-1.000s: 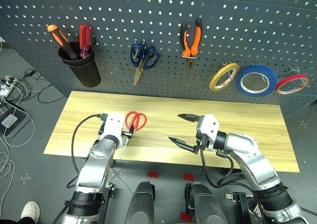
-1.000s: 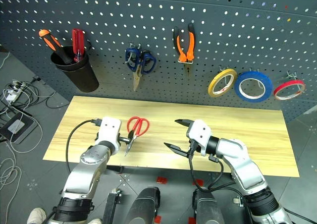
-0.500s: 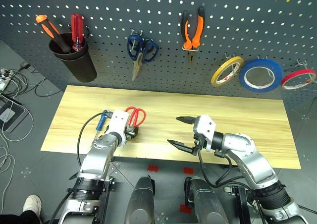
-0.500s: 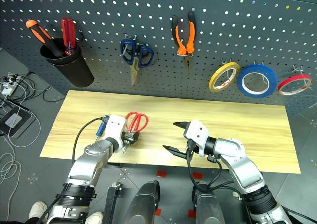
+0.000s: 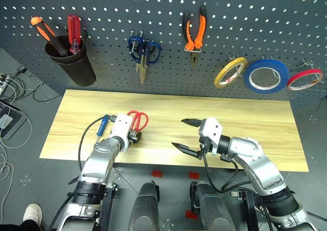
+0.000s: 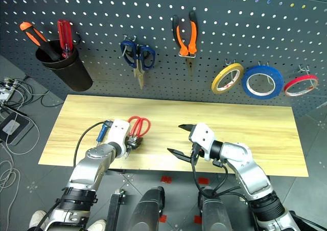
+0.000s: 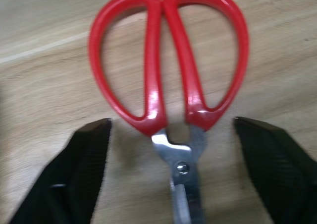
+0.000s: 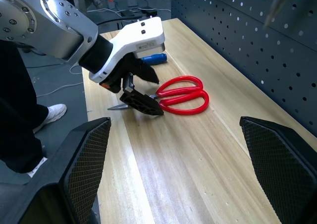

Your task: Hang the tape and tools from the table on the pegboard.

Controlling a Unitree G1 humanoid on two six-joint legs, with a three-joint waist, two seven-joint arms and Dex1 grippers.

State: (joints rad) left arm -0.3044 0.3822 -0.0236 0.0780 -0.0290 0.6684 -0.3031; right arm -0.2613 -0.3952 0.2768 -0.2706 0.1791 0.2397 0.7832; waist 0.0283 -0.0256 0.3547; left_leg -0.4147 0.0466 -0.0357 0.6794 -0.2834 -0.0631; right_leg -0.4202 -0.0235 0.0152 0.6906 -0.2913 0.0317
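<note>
Straddling the red-handled scissors (image 5: 137, 122) on the wood-grain table (image 5: 245, 113), the left gripper (image 5: 134, 135) sits low over the pivot in the left eye view, its forearm angled forward and down; the handle loops lie beyond its fingertips toward the pegboard (image 5: 255, 21), the blades run back beneath the wrist, and a small blue-handled screwdriver (image 5: 102, 124) rests just beside the arm's outer side. The right gripper (image 5: 187, 134) hangs level and released, well apart from the scissors, so the left arm is plainly the nearer. Orange-handled pliers (image 5: 194, 32) and yellow tape (image 5: 230, 72) already hang on the board. In the left wrist view, both black fingers (image 7: 74, 174) flank the scissors' neck with a gap either side: spread and not yet gripping, the long axis running straight between them. In the right wrist view, the left gripper's fingers appear pressed down at the blades' root, the loops pointing away from them along the tabletop.
</note>
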